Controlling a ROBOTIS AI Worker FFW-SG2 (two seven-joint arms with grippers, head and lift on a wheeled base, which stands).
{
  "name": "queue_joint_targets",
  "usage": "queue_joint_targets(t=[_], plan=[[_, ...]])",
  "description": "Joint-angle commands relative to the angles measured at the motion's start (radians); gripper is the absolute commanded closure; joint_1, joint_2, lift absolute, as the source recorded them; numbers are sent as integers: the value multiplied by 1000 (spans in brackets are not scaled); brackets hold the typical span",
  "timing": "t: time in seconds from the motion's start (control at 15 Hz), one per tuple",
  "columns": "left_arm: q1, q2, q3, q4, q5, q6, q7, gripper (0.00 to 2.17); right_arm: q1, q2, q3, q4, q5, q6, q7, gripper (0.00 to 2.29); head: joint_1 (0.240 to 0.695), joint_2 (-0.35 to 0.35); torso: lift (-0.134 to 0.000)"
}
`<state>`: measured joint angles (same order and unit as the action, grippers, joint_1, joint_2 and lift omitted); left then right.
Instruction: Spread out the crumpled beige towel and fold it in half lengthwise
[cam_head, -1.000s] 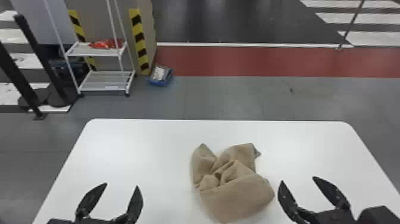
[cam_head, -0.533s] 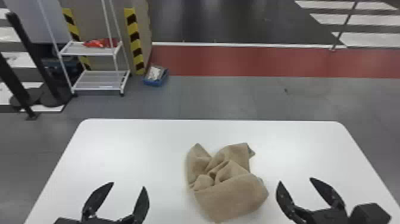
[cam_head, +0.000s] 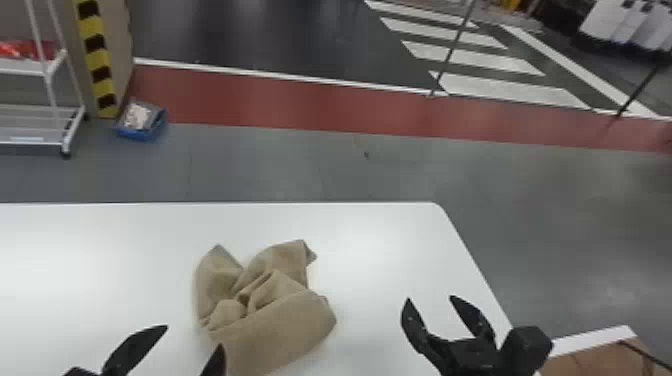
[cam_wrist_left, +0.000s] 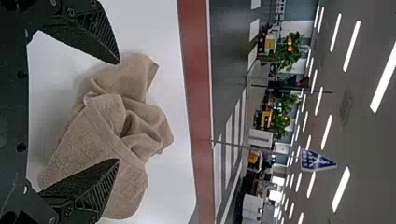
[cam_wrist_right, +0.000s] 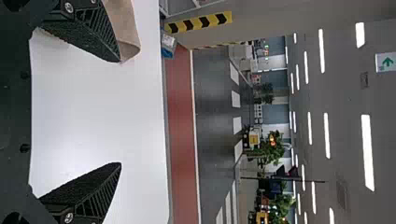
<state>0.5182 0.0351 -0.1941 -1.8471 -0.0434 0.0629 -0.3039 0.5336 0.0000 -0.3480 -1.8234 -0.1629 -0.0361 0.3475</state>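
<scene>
Towel (cam_head: 280, 325), beige, lies crumpled on white bench (cam_head: 100, 250) between left pincer (cam_head: 193, 335) and right pincer (cam_head: 429, 297). Both released, empty; flanking stance likely suits gripping opposite edges for spreading.

1 white, round-cornered table (cam_head: 100, 255) carries 1 crumpled beige towel (cam_head: 275, 320).

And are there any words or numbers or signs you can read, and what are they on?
No words or numbers are clear enough to quote.
Blue sign, seemingly on a pole: white marks, too small to read.
Green-and-white sign, up high: a green arrow, no readable words.
White label on the rack: too small.
Towel: none I can read.
</scene>
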Motion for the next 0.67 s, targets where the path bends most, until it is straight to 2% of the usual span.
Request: queue_joint_targets(t=[0.0,0.33,0.6], plan=[[-67,-1,-59,34,-38,44,3,151,-12,1,-69,26,-17,2,2,90,695,-350,0],[-230,-3,-171,144,-75,237,-4,194,-18,1,-103,39,-32,5,2,90,695,-350,0],[-268,-9,-182,196,-78,286,5,205,-43,1,-85,47,-32,17,5,90,695,-350,0]])
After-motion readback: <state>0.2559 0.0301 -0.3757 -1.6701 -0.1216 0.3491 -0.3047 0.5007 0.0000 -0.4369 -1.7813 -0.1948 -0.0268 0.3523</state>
